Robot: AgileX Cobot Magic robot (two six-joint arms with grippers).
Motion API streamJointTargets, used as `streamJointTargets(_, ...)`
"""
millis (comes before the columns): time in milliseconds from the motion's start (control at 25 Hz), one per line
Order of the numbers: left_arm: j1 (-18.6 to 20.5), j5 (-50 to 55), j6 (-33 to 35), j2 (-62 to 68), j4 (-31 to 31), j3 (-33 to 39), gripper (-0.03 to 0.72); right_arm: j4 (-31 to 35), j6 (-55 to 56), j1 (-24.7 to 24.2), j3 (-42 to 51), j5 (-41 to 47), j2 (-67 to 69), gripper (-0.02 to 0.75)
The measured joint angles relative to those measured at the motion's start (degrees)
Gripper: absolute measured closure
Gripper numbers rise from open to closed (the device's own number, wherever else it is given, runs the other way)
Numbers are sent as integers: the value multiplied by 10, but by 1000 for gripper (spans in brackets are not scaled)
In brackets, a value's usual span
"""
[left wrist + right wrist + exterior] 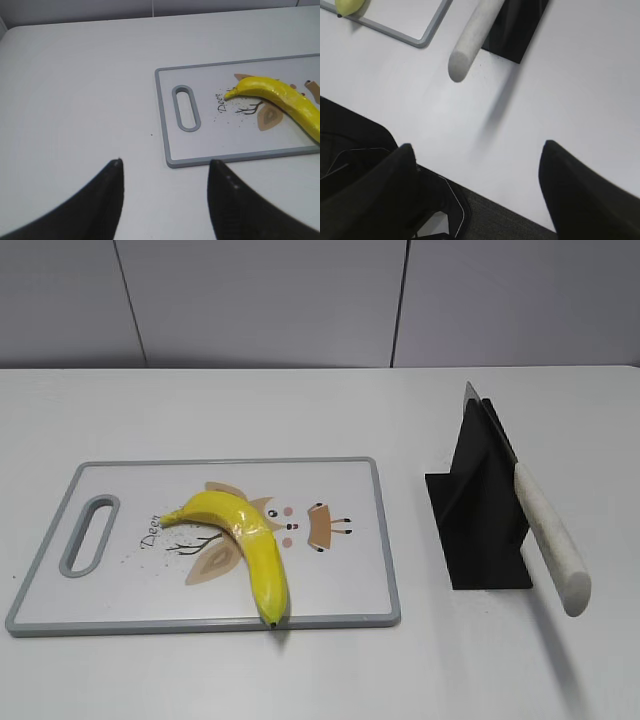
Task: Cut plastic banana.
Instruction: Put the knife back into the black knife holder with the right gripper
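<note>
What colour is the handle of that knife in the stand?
The knife handle is off-white, faintly speckled, above the black stand; the exterior view shows it best.

White matte table (300, 410) fills most of the scene. Far side: pale grey wall panels (260, 300) split by thin dark vertical seams. Near table edge, dark floor (510, 220) below. Even, soft light, faint shadows.

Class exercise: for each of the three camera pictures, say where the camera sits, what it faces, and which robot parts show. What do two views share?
Exterior: front, slanted down on cutting board, plastic banana, knife in black stand; no robot parts.
Left wrist: above table, facing board's handle end; open left gripper.
Right wrist: near table edge, facing knife handle; open right gripper.
All share the banana.
</note>
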Motion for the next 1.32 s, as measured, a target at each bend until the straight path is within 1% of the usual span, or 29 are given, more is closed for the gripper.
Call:
streamJointTargets(240,0,0,0,0,0,0,175,0,0,0,69,10,-152,146)
streamJointTargets(520,0,0,0,0,0,0,182,4,-1,0,74,5,-271,150)
streamJointTargets(600,0,0,0,0,0,0,182,5,-1,-7,74,5,-302,150)
streamJointTargets(680,0,0,0,0,0,0,182,6,-1,-29,74,5,-323,150)
streamJointTargets(880,0,0,0,0,0,0,182,9,-1,-120,74,5,-329,150)
streamJointTargets(1040,0,0,0,0,0,0,182,10,-1,-181,74,4,-329,150)
streamJointTargets(1120,0,0,0,0,0,0,182,10,-1,-191,74,4,-329,150)
streamJointTargets(1320,0,0,0,0,0,0,187,11,-1,-191,74,4,-329,150)
